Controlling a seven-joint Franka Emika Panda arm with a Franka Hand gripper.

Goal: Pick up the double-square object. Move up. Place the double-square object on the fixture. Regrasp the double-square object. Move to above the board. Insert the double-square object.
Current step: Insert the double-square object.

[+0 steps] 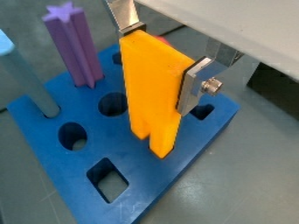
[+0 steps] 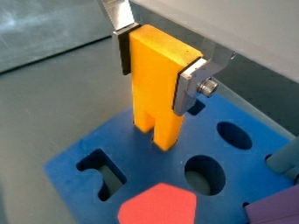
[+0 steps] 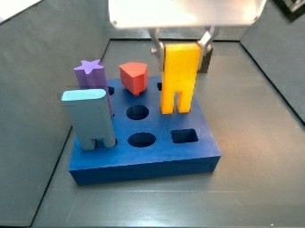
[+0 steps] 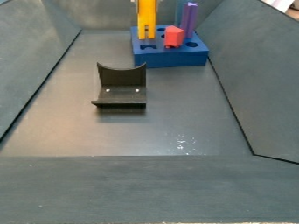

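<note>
1. The gripper (image 1: 160, 59) stands over the board (image 1: 140, 188). Its silver fingers (image 1: 197, 83) are closed flat against opposite faces of the double-square object (image 1: 156, 87), near the block's upper end.
2. The double-square object hangs upright in both wrist views, its two square prongs pointing down at the board's top. In a side view the prongs (image 3: 177, 100) look level with the board's surface or just entering it; seating depth cannot be told.
3. The board already carries a purple star peg (image 1: 73, 42), a red peg (image 3: 134, 77) and a light-blue block (image 3: 89, 116). Round and square holes (image 1: 111, 180) remain open.
4. The fixture (image 4: 118, 86) sits well apart on the floor, unoccupied.
5. Judged stage: final insertion.
6. Risk: if the prongs are offset from their hole, they would land on the blue surface and the block would tilt or slide between the pads.
7. Risk: slight rotation about the vertical would jam the square corners against the hole edges.
8. Risk: releasing before full seating could leave the tall block leaning towards the red peg.
</note>
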